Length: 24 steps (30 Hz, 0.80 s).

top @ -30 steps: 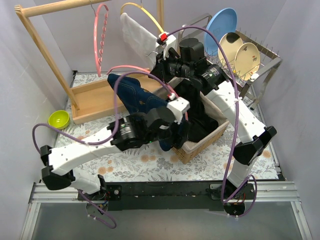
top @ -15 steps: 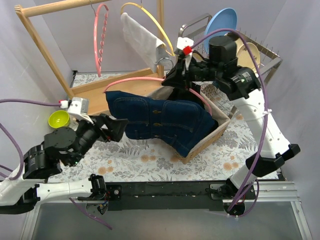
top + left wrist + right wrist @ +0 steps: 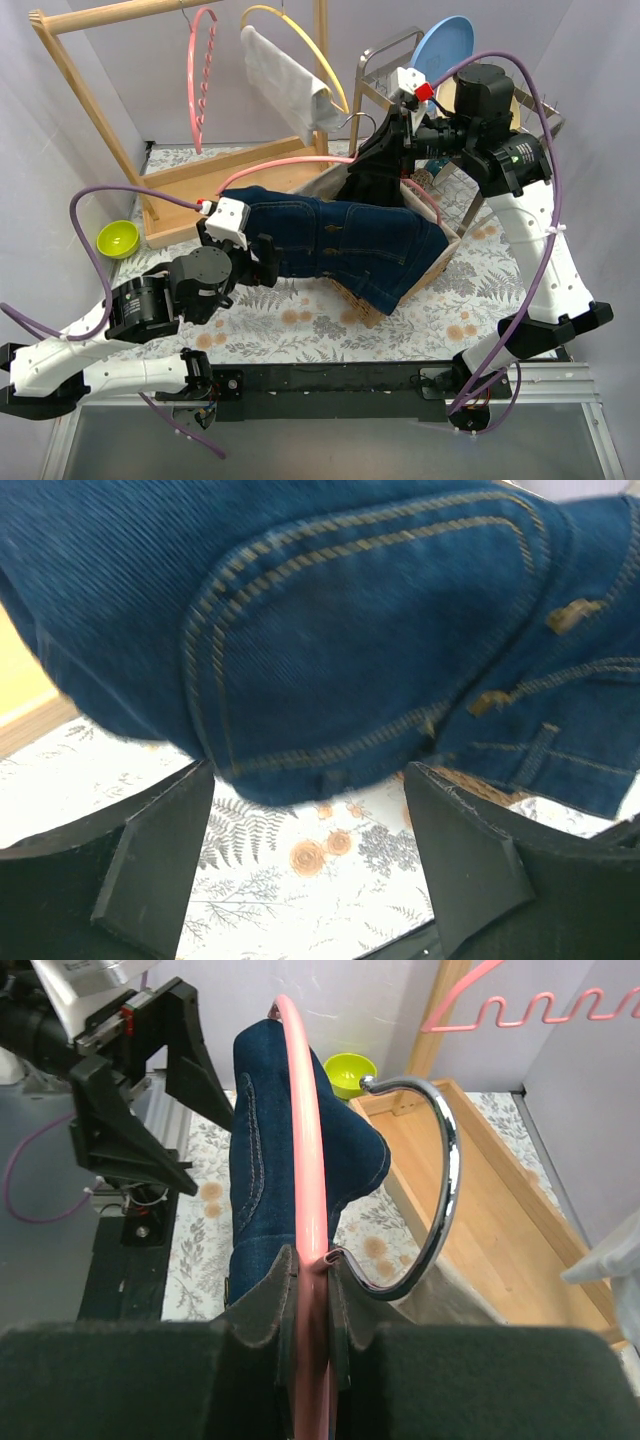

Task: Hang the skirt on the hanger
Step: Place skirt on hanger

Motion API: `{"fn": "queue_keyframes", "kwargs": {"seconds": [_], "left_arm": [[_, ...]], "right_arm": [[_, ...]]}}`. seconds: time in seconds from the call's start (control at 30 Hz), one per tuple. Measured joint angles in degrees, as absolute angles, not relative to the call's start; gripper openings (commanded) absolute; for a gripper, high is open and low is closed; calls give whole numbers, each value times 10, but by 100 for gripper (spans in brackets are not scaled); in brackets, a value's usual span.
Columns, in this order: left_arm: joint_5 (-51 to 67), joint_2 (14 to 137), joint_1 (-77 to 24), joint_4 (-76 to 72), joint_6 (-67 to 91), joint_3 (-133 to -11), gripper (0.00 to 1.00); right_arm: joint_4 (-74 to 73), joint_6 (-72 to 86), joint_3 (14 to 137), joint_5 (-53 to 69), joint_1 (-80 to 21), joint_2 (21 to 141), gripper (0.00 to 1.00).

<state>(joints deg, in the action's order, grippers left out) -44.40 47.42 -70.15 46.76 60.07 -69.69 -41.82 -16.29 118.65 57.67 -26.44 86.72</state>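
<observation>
L arm swung back in vs 0.5 s ago. L gripper [image 3: 308, 778] is spread at the skirt's [image 3: 340, 240] free end. R gripper [image 3: 310, 1272] pinches the hanger [image 3: 300, 1110]. Skirt hangs lengthwise L–R along the hanger, over the basket [image 3: 445, 252]; L nearer.

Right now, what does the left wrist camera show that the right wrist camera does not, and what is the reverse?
Only the left wrist view shows the skirt from very near, with its pocket stitching and its buttons.

Only the right wrist view shows the pink hanger clamped in the right jaws, its metal hook, the green bowl and a second pink hanger higher up.

Both views show the denim skirt, the flowered tablecloth, part of the wooden tray and the open left jaws.
</observation>
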Motion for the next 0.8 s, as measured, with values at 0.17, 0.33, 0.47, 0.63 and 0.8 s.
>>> {"fn": "queue_keyframes", "kwargs": {"seconds": [0.17,0.33,0.47,0.63,0.8], "left_arm": [[-423,481,-649,445,574,-696,63],[-302,498,-511,410,537,-690,28],[-204,527,-449,383,519,-690,9],[-137,525,-437,380,506,-690,0],[-133,494,-437,397,499,-700,0]], "right_arm": [[-411,-149,1176,613,-246,858,1],[-394,-137,1153,640,-219,835,1],[-385,-136,1145,648,-202,829,1],[-385,-138,1137,650,-178,830,1],[-388,-162,1133,649,-174,830,1]]}}
